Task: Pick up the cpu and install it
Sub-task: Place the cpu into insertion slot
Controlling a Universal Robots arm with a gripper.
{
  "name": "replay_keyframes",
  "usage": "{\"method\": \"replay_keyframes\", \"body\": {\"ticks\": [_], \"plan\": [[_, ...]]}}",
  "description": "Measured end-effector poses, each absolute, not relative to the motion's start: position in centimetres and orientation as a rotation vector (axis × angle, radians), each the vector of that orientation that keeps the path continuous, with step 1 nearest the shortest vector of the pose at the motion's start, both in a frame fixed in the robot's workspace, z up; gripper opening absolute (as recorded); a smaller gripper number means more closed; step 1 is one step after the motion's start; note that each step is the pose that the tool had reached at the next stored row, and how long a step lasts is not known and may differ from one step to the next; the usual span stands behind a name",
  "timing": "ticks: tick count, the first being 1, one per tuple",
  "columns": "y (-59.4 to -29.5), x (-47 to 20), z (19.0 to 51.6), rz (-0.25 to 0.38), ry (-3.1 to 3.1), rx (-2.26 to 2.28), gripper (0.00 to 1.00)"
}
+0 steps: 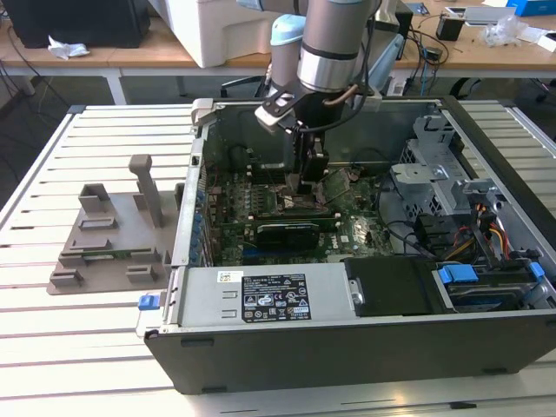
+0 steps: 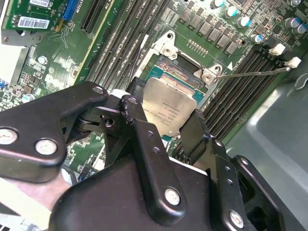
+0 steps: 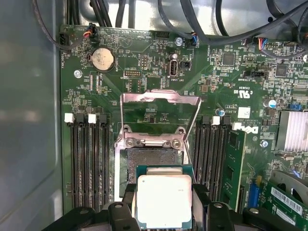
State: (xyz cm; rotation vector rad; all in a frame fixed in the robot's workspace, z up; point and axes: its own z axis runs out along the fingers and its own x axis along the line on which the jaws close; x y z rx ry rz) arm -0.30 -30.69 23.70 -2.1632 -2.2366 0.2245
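One computer case, one motherboard, one open socket with one load plate raised, one cpu. We see the gripper jaws clenched on the cpu; the chip sits between them, the socket just beyond the fingertips. We judge pick-up done, seating not yet, plate unlatched.
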Motion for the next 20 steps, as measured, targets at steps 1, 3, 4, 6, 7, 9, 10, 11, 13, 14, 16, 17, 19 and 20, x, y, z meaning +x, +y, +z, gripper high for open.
{"method": "replay_keyframes", "body": {"ticks": [1, 3, 4, 6, 7, 9, 10, 11, 13, 14, 16, 17, 19, 20], "plan": [[-30.7, -0.3, 23.6, 0.225, -2.237, -2.163, 0.54], [-30.7, -0.3, 23.5, 0.226, -2.237, -2.164, 0.54], [-30.7, -0.3, 23.5, 0.226, -2.237, -2.164, 0.54], [-30.7, -0.3, 23.4, 0.227, -2.237, -2.164, 0.54], [-30.7, -0.3, 23.3, 0.227, -2.237, -2.164, 0.54], [-30.7, -0.3, 23.2, 0.227, -2.237, -2.165, 0.54], [-30.6, -0.3, 23.2, 0.227, -2.237, -2.165, 0.54], [-30.6, -0.3, 23.1, 0.227, -2.237, -2.165, 0.54], [-30.5, -0.4, 21.4, 0.222, -2.232, -2.166, 0.54], [-30.5, -0.5, 21.3, 0.223, -2.226, -2.172, 0.54], [-30.5, -0.5, 21.1, 0.225, -2.214, -2.185, 0.54], [-30.5, -0.5, 21.0, 0.225, -2.214, -2.185, 0.54], [-30.5, -0.5, 20.8, 0.225, -2.214, -2.186, 0.54], [-30.4, -0.5, 20.7, 0.225, -2.214, -2.186, 0.54]]}}
